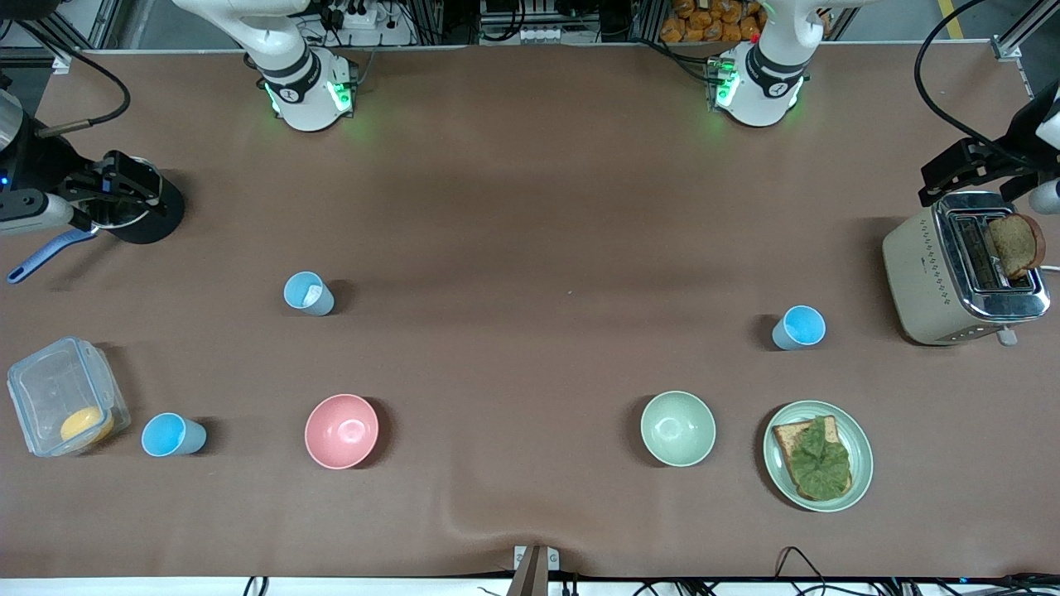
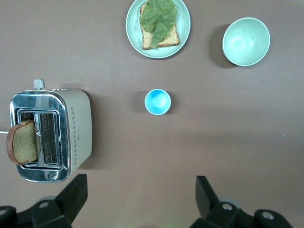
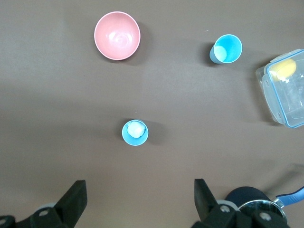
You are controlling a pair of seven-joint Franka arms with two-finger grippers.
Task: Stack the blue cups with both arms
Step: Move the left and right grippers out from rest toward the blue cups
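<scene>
Three light-blue cups stand upright on the brown table. The paler one with a whitish patch inside (image 1: pixel 308 293) is toward the right arm's end and shows in the right wrist view (image 3: pixel 135 132). A second cup (image 1: pixel 171 434) (image 3: pixel 227 48) stands nearer the front camera, beside a clear container. The third (image 1: pixel 800 327) (image 2: pixel 157 101) is toward the left arm's end, beside the toaster. My right gripper (image 1: pixel 132 184) (image 3: pixel 140 197) is open and empty, up over a black pan. My left gripper (image 1: pixel 952 174) (image 2: pixel 141 194) is open and empty, up by the toaster.
A pink bowl (image 1: pixel 341 430) and a pale-green bowl (image 1: pixel 677 428) sit near the front camera. A plate with lettuce on toast (image 1: pixel 861 451), a toaster with bread (image 1: pixel 919 273), a clear container holding a yellow item (image 1: pixel 50 389) and a black pan (image 1: pixel 153 219) stand around.
</scene>
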